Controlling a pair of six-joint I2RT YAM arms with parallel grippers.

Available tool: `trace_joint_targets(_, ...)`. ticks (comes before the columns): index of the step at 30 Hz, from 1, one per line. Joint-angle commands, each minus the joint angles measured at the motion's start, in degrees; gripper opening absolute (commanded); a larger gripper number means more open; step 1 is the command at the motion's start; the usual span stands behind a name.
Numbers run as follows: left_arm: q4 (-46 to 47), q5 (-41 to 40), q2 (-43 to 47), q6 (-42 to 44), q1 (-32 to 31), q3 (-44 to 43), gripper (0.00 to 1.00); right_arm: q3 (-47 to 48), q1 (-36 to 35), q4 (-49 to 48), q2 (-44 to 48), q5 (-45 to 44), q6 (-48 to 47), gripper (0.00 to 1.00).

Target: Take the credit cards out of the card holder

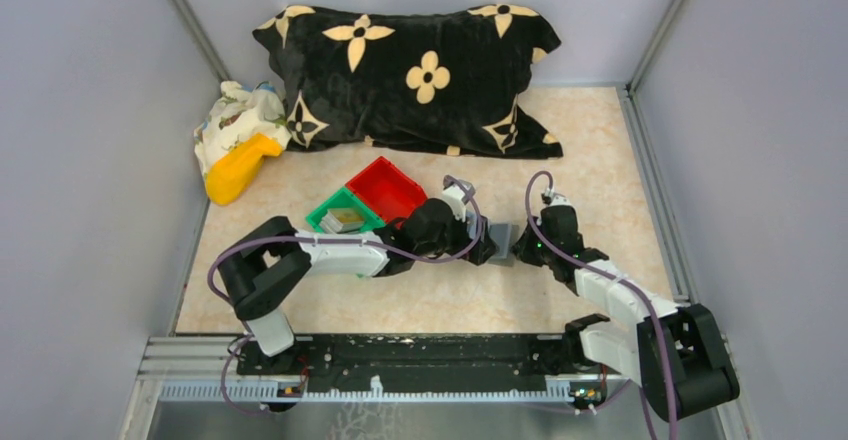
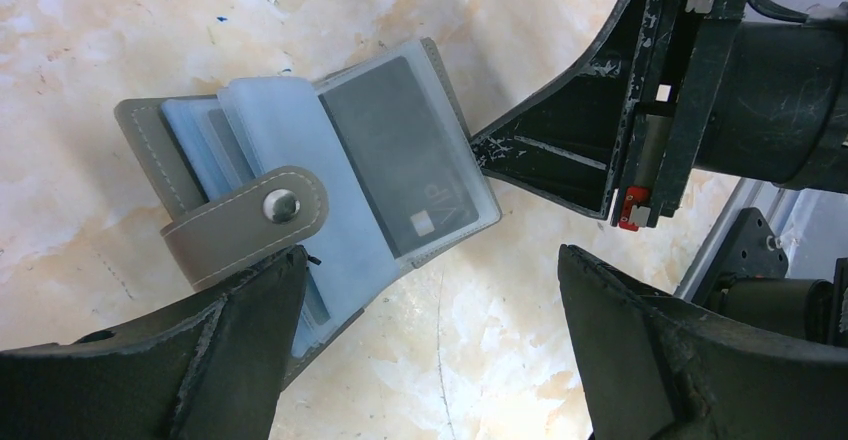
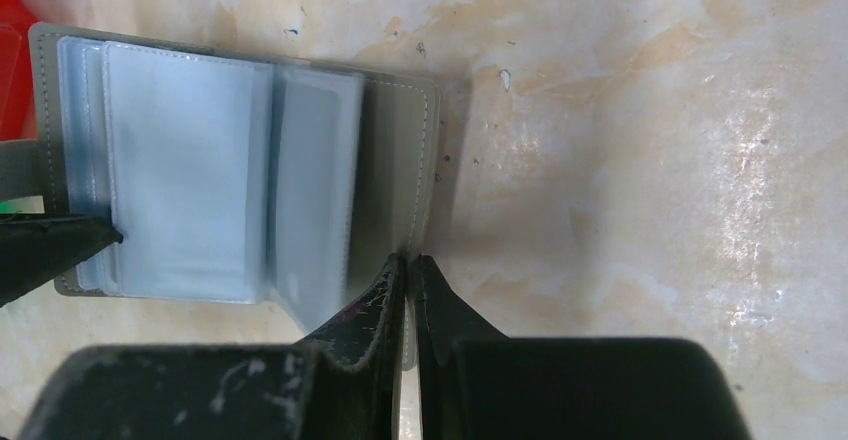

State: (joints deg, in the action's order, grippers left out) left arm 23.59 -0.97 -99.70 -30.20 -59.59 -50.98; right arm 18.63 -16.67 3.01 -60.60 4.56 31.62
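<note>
The flat grey folding card holder has pale stitching, a grey strap with a silver snap, and translucent blue-grey plastic sleeves. One sleeve shows a dark grey card lettered "VIP" in pale print. The table is cream, marbled tan, with blue-green flecks. The left gripper and right gripper are black, scuffed whitish. The soft pillow is black with cream flower motifs. One plastic bin is red, another plastic bin green.
</note>
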Motion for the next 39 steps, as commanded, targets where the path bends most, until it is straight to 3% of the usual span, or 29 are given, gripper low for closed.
trace_joint_targets(1,1.9,1.7,-1.8,-0.2,-0.3,-2.2,1.0,-0.2,0.5,-0.7,1.0,0.2,-0.2,0.05)
trace_joint_targets(4,1.8,1.9,-2.0,-0.2,-0.3,-2.4,1.0,0.1,0.4,0.3,2.2,-0.4,-0.4,0.09)
trace_joint_targets(10,1.9,1.8,-2.1,-0.3,-0.3,-1.9,1.0,2.0,0.5,4.0,8.6,-2.2,-1.4,0.32)
trace_joint_targets(13,1.9,1.8,-1.6,-0.3,-0.3,-1.5,1.0,3.8,0.4,6.2,11.1,-2.1,-1.8,0.34)
trace_joint_targets(29,2.6,2.3,-1.4,-0.4,-0.3,-1.1,1.0,6.2,0.4,6.6,9.6,-0.6,-3.2,0.32)
trace_joint_targets(35,2.8,3.9,-0.4,-0.6,-0.3,-1.8,1.0,3.1,0.4,4.8,8.3,-1.3,-2.0,0.16)
trace_joint_targets(39,2.9,7.2,-0.5,0.2,-0.3,-3.0,1.0,2.2,0.4,3.9,8.4,-0.8,-1.6,0.12)
